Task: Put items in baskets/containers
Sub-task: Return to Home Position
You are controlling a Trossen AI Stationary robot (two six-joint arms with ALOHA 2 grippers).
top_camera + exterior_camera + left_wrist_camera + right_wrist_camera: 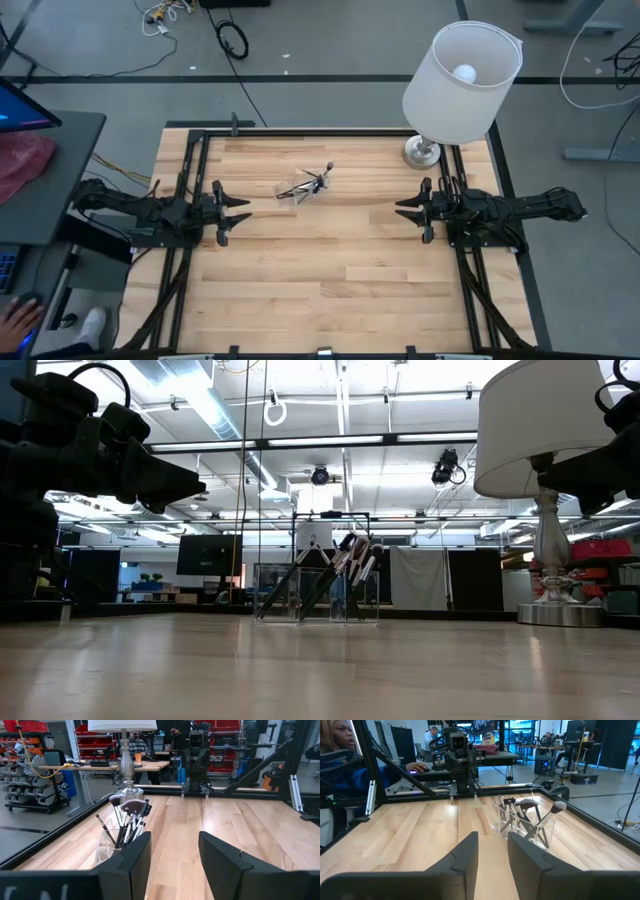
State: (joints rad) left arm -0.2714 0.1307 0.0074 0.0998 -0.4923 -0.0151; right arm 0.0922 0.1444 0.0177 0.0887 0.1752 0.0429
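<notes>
1. Pale wood planks form the worktop (330, 270), edged by a black frame, with an open workshop beyond it.
2. A white-shaded lamp (462, 82) stands on its metal base at a far corner of the worktop, on the right arm's side.
3. The clear cup (297, 190) stands upright on the worktop, well apart from the lamp and toward the left arm's side.
4. The brushes (318, 181) stand bundled inside the cup, handles down. They lean and cross one another, and their bristle heads rise above the rim.
5. The right gripper (408, 210) hangs above the worktop near the lamp's base and points toward the left arm. Its fingers (462, 855) are spread and empty.
6. The left gripper (235, 212) hangs on the far side of the cup from the lamp, facing back toward the right arm. Its fingers (135, 857) are spread with a slightly wider gap, and they too are empty.
7. The cup sits between the two grippers and touches neither. It is nearer the left gripper than the one by the lamp.
8. A person (337, 750) sits at a desk behind the left arm, on the side away from the lamp.
</notes>
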